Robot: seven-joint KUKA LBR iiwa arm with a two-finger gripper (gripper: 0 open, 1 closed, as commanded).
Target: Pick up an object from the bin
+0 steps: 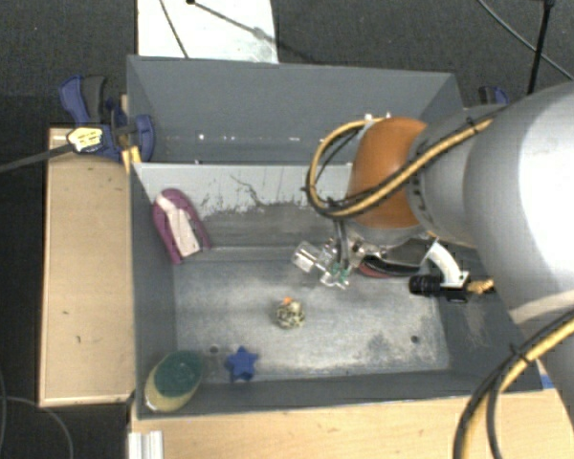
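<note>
My gripper (325,266) hangs over the middle of the bin, toward the back, and is open with nothing between its fingers. The nearest thing is a small round mottled lump (289,313) with an orange speck, lying on the bin floor just in front and to the left of the gripper, apart from it. A blue star (240,362) lies near the front wall, further left.
A round green and yellow sponge (177,379) sits in the front left corner beside the star. A purple and white oblong thing (177,224) leans against the left wall at the back. The arm with its orange cover and cables fills the bin's right side.
</note>
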